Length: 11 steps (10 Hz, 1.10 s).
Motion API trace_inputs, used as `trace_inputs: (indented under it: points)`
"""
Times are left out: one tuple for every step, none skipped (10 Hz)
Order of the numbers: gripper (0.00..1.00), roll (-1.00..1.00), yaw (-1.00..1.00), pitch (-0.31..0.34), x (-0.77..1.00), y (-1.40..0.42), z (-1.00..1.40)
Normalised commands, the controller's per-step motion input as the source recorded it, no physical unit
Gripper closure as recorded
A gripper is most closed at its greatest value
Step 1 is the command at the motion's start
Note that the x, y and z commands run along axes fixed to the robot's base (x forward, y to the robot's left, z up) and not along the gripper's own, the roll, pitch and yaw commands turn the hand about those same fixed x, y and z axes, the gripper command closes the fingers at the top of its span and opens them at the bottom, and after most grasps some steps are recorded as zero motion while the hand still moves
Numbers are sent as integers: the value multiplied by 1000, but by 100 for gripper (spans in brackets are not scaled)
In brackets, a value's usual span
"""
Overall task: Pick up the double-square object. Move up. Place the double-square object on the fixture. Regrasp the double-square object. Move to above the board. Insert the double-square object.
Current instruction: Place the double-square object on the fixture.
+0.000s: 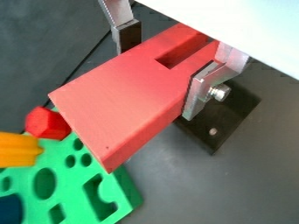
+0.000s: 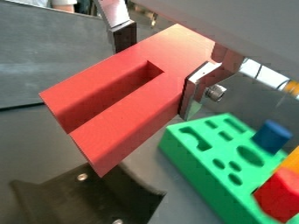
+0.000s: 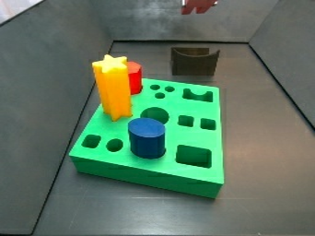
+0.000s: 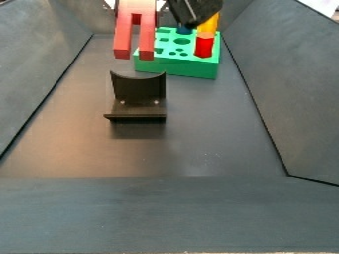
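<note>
Claw (image 1: 158, 61): clenched on the double-square object (image 1: 128, 96) — smooth red slotted block, above the fixture (image 4: 135, 94)
Fixture: dark, U-notched

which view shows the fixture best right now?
A side view: the whole fixture shows on the floor, with the double-square object held in the gripper above it. In the other side picture it sits small behind the board. Both wrist views catch only part of its base, under the red block.

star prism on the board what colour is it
Yellow. The star prism shows best in a side view, standing on the green board; the gripper holds the red block above the fixture.
</note>
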Motion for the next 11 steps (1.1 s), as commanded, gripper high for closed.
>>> trace_inputs:
  points:
    - [100, -483, -108, 88, 83, 49, -20]
    - [100, -370, -110, 76, 82, 48, -19]
    - [100, -1000, -47, 249, 130, 132, -1000]
    - [100, -1000, -56, 243, 132, 134, -1000]
    - [100, -901, -118, 251, 150, 138, -1000]
    - [100, -749, -155, 234, 164, 136, -1000]
    - [100, -537, -198, 185, 177, 138, -1000]
    - [100, -326, -221, 135, 185, 141, -1000]
    - [100, -233, -224, 93, 190, 135, -1000]
    - [100, -199, -218, 62, 194, 136, -1000]
    - [100, -180, -199, 10, 171, 121, -833]
